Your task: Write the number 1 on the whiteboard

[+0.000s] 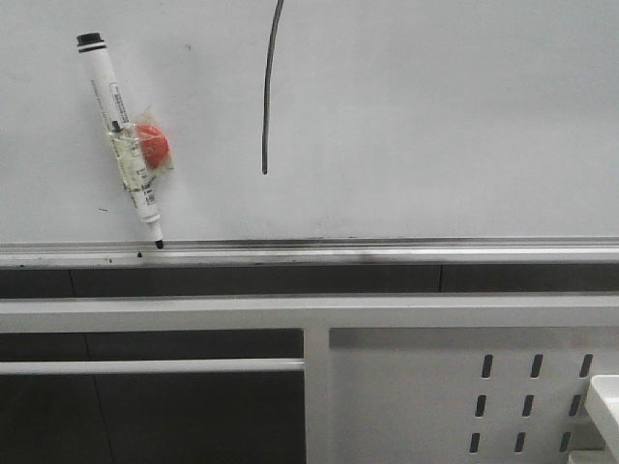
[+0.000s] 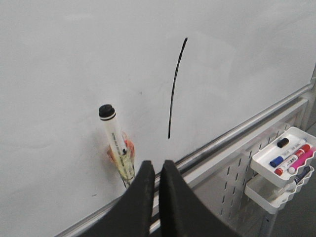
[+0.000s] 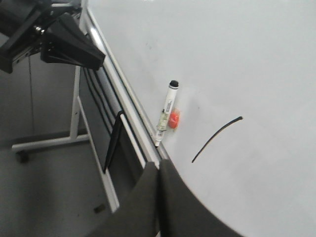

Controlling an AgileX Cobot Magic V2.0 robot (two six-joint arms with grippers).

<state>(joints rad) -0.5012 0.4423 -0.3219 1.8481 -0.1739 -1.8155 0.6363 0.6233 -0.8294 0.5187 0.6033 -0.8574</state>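
Front camera faces the whiteboard (image 1: 435,126) squarely, close; both wrist cameras view it obliquely from farther back, sharing the marker (image 1: 121,135) and stroke (image 1: 269,87).

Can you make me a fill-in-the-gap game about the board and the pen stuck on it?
1. The marker is stuck to the whiteboard with a magnet colored ____.
2. The marker's tip points down at the silver ____.
3. The number 1 is drawn to the ____ of the marker in the front view.
4. The left pincer holds ____.

Missing words: red; rail; right; nothing
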